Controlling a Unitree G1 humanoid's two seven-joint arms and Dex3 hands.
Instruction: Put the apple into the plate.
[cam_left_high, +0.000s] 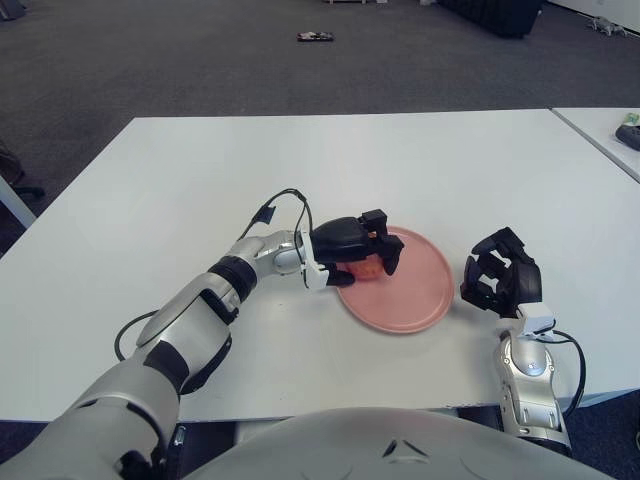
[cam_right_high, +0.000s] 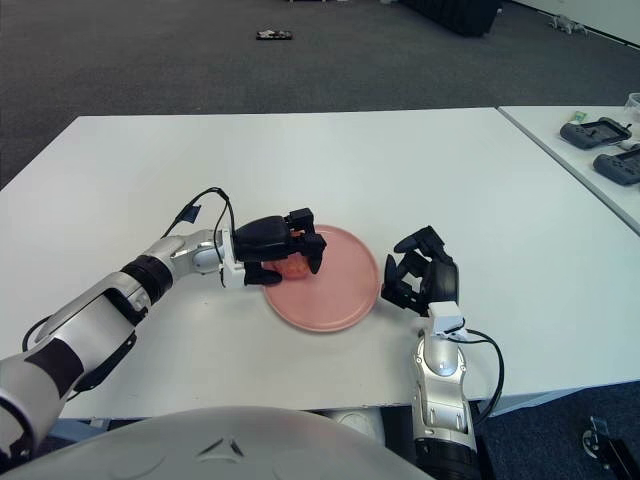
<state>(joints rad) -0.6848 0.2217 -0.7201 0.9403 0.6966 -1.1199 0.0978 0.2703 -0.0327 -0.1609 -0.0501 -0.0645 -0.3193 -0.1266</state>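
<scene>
A round pink plate (cam_left_high: 415, 290) lies on the white table (cam_left_high: 300, 170), just right of centre near the front. My left hand (cam_left_high: 372, 250) reaches over the plate's left edge, its black fingers curled around a red apple (cam_left_high: 367, 268). Only a small part of the apple shows under the fingers, low over the plate; I cannot tell whether it touches the plate. My right hand (cam_left_high: 500, 280) shows just right of the plate, fingers relaxed and holding nothing.
A second white table (cam_left_high: 605, 130) stands at the right with dark devices (cam_right_high: 600, 135) on it. A black cable (cam_left_high: 285, 200) loops off my left wrist. A small dark object (cam_left_high: 314, 37) lies on the grey carpet beyond the table.
</scene>
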